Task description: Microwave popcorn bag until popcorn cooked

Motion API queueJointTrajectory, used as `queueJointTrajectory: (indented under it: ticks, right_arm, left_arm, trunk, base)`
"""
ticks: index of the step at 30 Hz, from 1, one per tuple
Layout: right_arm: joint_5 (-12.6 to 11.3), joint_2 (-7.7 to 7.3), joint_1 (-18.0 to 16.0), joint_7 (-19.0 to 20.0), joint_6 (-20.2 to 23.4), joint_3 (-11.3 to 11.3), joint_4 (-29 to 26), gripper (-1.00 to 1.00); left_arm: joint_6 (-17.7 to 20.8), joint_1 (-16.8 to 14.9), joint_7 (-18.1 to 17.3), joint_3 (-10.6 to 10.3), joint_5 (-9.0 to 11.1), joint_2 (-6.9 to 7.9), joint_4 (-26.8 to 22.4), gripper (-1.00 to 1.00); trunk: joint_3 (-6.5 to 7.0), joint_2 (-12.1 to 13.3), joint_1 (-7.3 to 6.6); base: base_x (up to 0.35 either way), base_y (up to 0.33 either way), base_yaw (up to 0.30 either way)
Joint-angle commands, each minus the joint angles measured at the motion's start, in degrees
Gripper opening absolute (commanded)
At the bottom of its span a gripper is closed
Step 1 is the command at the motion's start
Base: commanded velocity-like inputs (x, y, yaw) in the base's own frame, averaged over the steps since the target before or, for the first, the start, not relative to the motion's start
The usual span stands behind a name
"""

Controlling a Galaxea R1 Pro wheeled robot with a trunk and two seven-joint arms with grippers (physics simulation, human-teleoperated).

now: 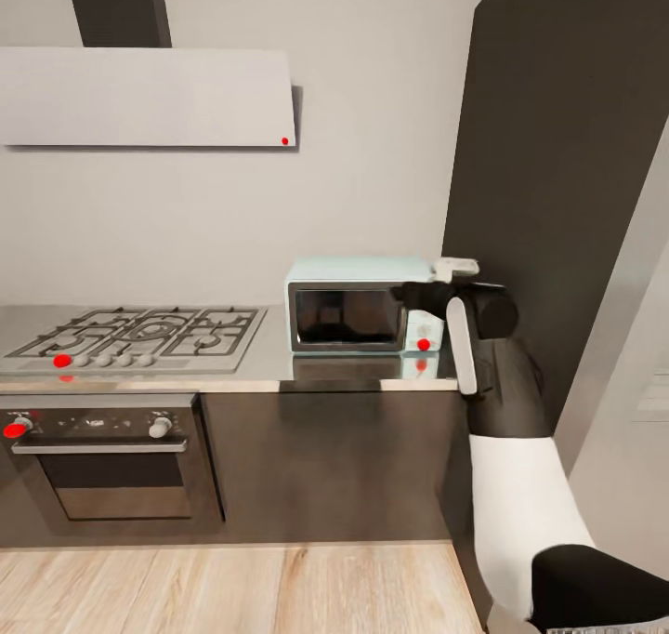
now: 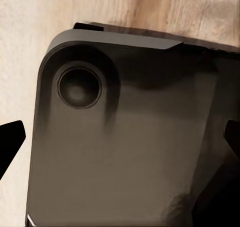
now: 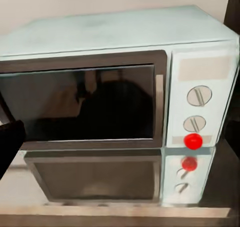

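The pale mint microwave [image 1: 358, 310] stands on the glossy grey countertop [image 1: 269, 366] with its dark glass door shut. In the right wrist view the microwave [image 3: 125, 82] is close, with two white knobs and a red dot [image 3: 193, 141] on its panel. A dark shape shows dimly behind the glass; I cannot tell what it is. My right gripper [image 1: 415, 293] hovers open in front of the knob panel, one dark fingertip [image 3: 10, 143] at the view's edge. My left gripper [image 2: 120, 142] hangs open over the robot's dark base. The popcorn bag and popcorn are hidden or out of view.
A gas hob [image 1: 139, 335] lies left of the microwave, above a dark oven [image 1: 107, 453]. A white hood [image 1: 149, 95] hangs on the wall. A tall dark cabinet [image 1: 557, 169] rises right of the counter. Wooden floor [image 1: 232, 587] runs below.
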Motion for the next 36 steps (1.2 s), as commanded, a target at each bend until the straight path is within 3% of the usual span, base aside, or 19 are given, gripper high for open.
queueJointTrajectory:
  ticks: [1,5,7,11,14,17,21,23,26,27,28,36]
  right_arm:
    - [0.12,0.13,-0.36,-1.41,0.24,-0.19,0.46,1.00]
    - [0.01,0.13,-0.46,-7.32,0.24,0.10,1.01,1.00]
    - [-0.01,0.13,-0.37,-8.50,-3.07,0.20,1.04,1.00]
    - [0.09,0.13,4.15,-9.02,-8.51,0.47,1.10,1.00]
    - [0.40,0.13,7.87,-9.49,-10.36,3.20,1.16,1.00]
    - [1.91,0.13,9.02,-10.84,-11.04,5.20,1.24,1.00]
    - [2.24,0.13,9.22,-10.86,-11.14,5.54,1.66,1.00]
    - [2.49,0.13,9.25,-10.76,-11.37,5.55,3.96,1.00]
    - [2.26,0.13,9.26,-10.68,-18.11,5.53,11.88,1.00]
    - [2.35,0.13,9.26,-10.96,-27.09,5.54,18.41,1.00]
    - [2.30,0.13,9.26,-10.90,-28.37,5.47,18.77,1.00]
    - [2.23,0.13,9.26,-11.08,-29.02,3.70,19.20,1.00]
  left_arm:
    - [-0.11,0.00,-0.02,0.01,0.39,-0.13,-0.04,1.00]
    - [-0.12,-0.03,-0.02,0.01,0.39,-0.32,-0.02,1.00]
    - [-0.12,-0.04,-0.03,-0.04,0.39,-0.33,0.02,1.00]
    - [-0.12,0.01,-0.03,-0.01,0.39,-0.35,-0.01,1.00]
    - [-0.12,-0.02,-0.03,0.00,0.39,-0.35,-0.02,1.00]
    - [-0.12,-0.03,-0.03,0.01,0.39,-0.35,-0.01,1.00]
    - [-0.12,-0.01,-0.03,0.01,0.39,-0.35,0.02,1.00]
    - [-0.12,0.01,-0.03,0.01,0.39,-0.35,0.05,1.00]
    - [-0.12,-0.01,-0.03,-0.04,0.39,-0.35,0.03,1.00]
    - [-0.12,-0.01,-0.03,-0.02,0.39,-0.35,0.01,1.00]
    - [-0.12,-0.03,-0.03,-0.01,0.39,-0.35,0.01,1.00]
    - [-0.12,-0.03,-0.03,-0.07,0.39,-0.31,-0.03,1.00]
  trunk:
    - [-0.06,-0.03,0.00]
    - [-0.06,-0.03,0.00]
    - [-0.06,-0.03,0.00]
    - [-0.06,-0.03,0.00]
    - [-0.06,-0.03,0.00]
    - [-0.06,-0.03,0.00]
    - [-0.06,-0.03,0.00]
    - [-0.06,-0.03,0.00]
    - [-0.06,-0.03,0.00]
    - [-0.06,-0.03,0.00]
    - [-0.06,-0.03,0.00]
    - [-0.06,-0.03,0.00]
  base:
    - [0.000,0.000,0.000]
    - [0.000,0.000,0.000]
    - [0.000,0.000,0.000]
    - [0.000,0.000,0.000]
    - [0.000,0.000,0.000]
    - [0.000,0.000,0.000]
    - [0.000,0.000,0.000]
    - [0.000,0.000,0.000]
    - [0.000,0.000,0.000]
    - [0.000,0.000,0.000]
    - [0.000,0.000,0.000]
    - [0.015,0.000,0.000]
